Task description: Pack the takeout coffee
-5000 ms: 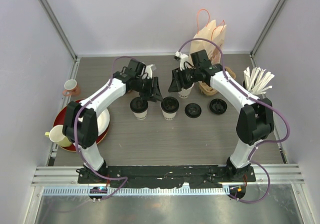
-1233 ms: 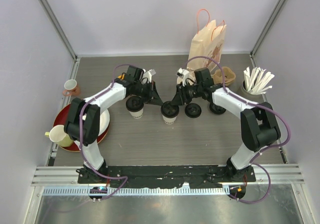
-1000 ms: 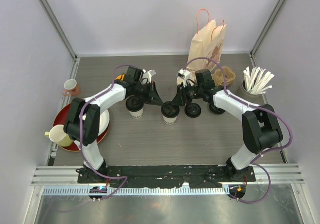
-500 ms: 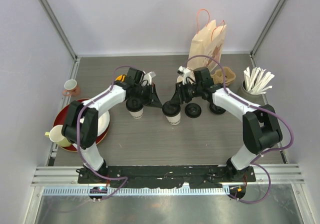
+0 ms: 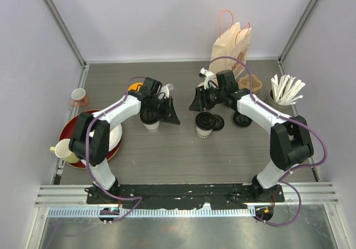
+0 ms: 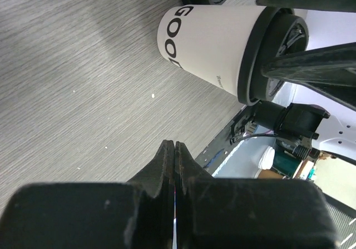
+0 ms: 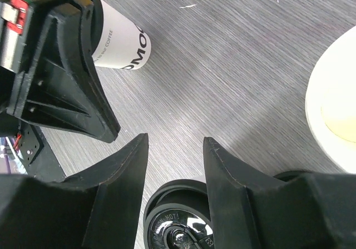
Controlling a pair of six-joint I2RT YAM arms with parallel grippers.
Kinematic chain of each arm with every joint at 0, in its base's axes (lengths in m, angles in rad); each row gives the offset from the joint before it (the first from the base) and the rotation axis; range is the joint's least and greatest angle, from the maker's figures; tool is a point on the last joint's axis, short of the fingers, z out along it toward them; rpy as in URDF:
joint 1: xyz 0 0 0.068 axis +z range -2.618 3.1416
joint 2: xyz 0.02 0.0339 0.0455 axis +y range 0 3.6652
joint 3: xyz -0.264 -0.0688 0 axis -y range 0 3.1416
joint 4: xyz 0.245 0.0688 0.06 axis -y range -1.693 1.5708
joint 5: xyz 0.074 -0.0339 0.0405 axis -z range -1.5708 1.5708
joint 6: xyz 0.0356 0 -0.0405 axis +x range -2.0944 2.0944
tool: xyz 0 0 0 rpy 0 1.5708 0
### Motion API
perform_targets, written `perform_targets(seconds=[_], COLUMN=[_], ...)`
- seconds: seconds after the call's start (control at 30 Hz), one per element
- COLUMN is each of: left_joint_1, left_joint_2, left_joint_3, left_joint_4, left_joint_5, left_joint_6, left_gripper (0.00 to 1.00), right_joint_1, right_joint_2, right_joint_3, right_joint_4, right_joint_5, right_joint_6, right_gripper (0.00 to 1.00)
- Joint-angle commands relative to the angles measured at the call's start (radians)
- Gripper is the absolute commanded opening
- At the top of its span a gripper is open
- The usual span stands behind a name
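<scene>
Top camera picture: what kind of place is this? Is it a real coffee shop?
Probably not a shop, more likely a robot test booth. Plain walls box in one small table, two robot arms are bolted at its near edge, and lidded paper cups and a paper bag stand on it.
</scene>
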Motion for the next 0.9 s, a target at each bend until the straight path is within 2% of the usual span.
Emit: perform_targets(seconds=[0.0,0.03,0.07,0.13,0.17,0.27,0.33,0.47,0.63,0.73,0.87], left_joint_1=[-0.002,-0.002,-0.003,-0.006,-0.018,-0.050,-0.063,-0.071,-0.100,-0.110,-0.110], left_joint_2=[-0.035,-0.027,-0.024,-0.022,-0.021,-0.007,0.007,0.047,0.076,0.109,0.133], left_joint_3=[0.060,0.067,0.069,0.072,0.075,0.095,0.113,0.142,0.162,0.172,0.178], left_joint_4=[0.000,0.002,0.003,0.023,0.029,0.054,0.066,0.092,0.128,0.134,0.149], left_joint_5=[0.034,0.035,0.034,0.035,0.034,0.024,0.032,0.038,0.044,0.041,0.049], left_joint_6=[0.001,-0.002,-0.005,-0.024,-0.027,-0.036,-0.056,-0.079,-0.093,-0.102,-0.114], left_gripper=[0.01,0.04,0.12,0.21,0.30,0.41,0.46,0.49,0.49,0.44,0.43], right_joint_1=[0.001,-0.001,0.001,0.001,0.001,-0.007,-0.037,-0.082,-0.111,-0.116,-0.123], right_joint_2=[-0.039,-0.045,-0.054,-0.088,-0.103,-0.181,-0.249,-0.316,-0.300,-0.284,-0.270], right_joint_3=[0.016,0.029,0.036,0.064,0.072,0.085,0.050,-0.045,-0.137,-0.165,-0.188], right_joint_4=[-0.005,-0.009,-0.023,-0.041,-0.079,-0.180,-0.221,-0.245,-0.223,-0.192,-0.176], right_joint_5=[0.035,0.049,0.075,0.115,0.183,0.343,0.368,0.357,0.241,0.198,0.196], right_joint_6=[0.008,0.016,0.031,0.054,0.065,0.121,0.152,0.207,0.241,0.250,0.250], right_gripper=[0.50,0.51,0.53,0.56,0.60,0.65,0.66,0.69,0.69,0.69,0.67])
